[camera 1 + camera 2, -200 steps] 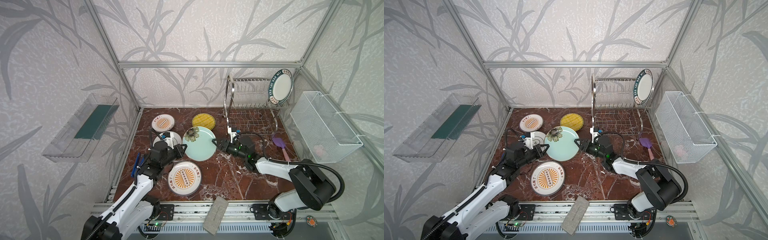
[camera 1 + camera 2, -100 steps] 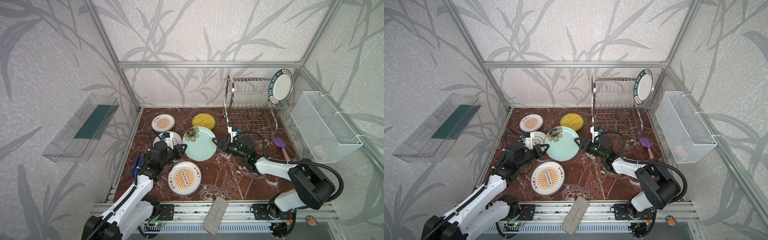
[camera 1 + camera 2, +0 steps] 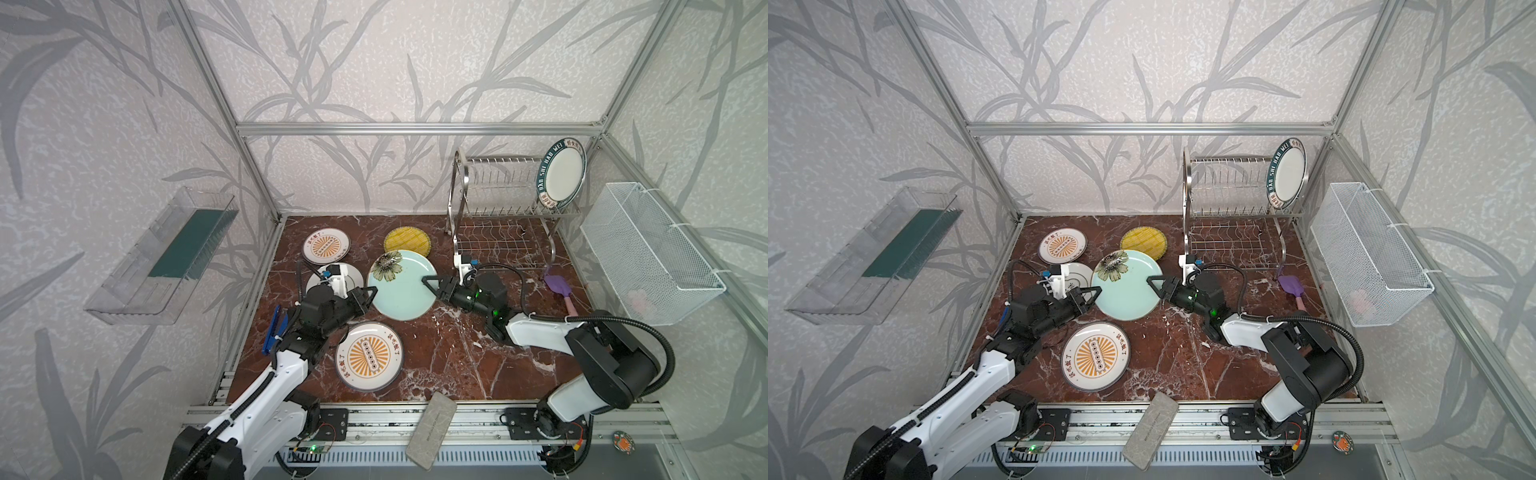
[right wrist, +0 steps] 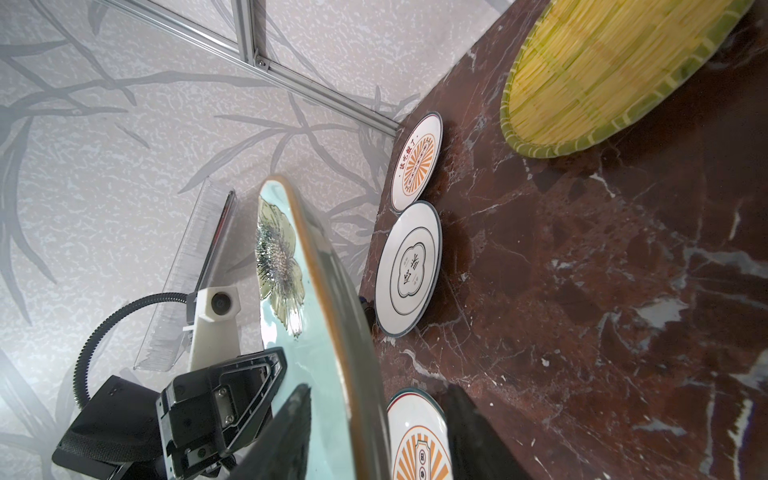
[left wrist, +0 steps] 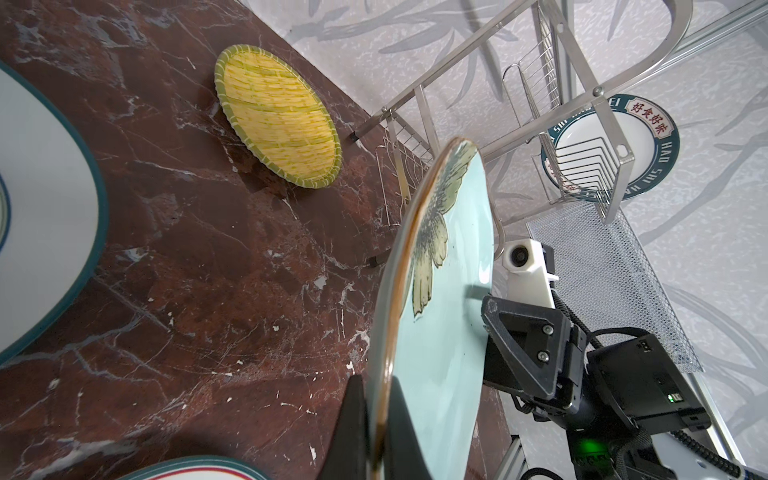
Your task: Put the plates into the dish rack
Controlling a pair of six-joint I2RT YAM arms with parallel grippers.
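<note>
The round mint-green ceramic plate with a dark flower on its rim [image 3: 401, 291] [image 3: 1127, 286] is held face up above the brown marble table [image 3: 457, 353], left of the rack and between the two arms. The left gripper [image 3: 373, 294] [image 5: 376, 399] is pinched tight on its left rim, one finger on the glazed face and one underneath. The right gripper [image 3: 427, 281] [image 4: 378, 390] straddles the opposite rim with its jaws spread. In the right wrist view one finger lies against the face, while the other stands clear of the underside.

Four plates lie flat on the table:
- The small yellow woven-pattern plate [image 3: 406, 242] is just behind the mint one.
- The small white plate with an orange sunburst [image 3: 326, 247] is at the back left.
- The white plate with black rings [image 4: 409, 270] is beside it, partly hidden in both top views by the left wrist camera.
- The larger white sunburst plate [image 3: 369, 356] is at the front, near the left arm.

The two-tier shiny steel wire dish rack [image 3: 498, 199] [image 3: 1229, 195] stands at the back right. The teal-rimmed white plate [image 3: 563, 174] stands upright at the right end of its upper tier, and the lower tier holds no plates. A purple spatula [image 3: 559, 286] lies in front of the rack, and a white mesh basket [image 3: 648, 257] hangs on the right wall.
</note>
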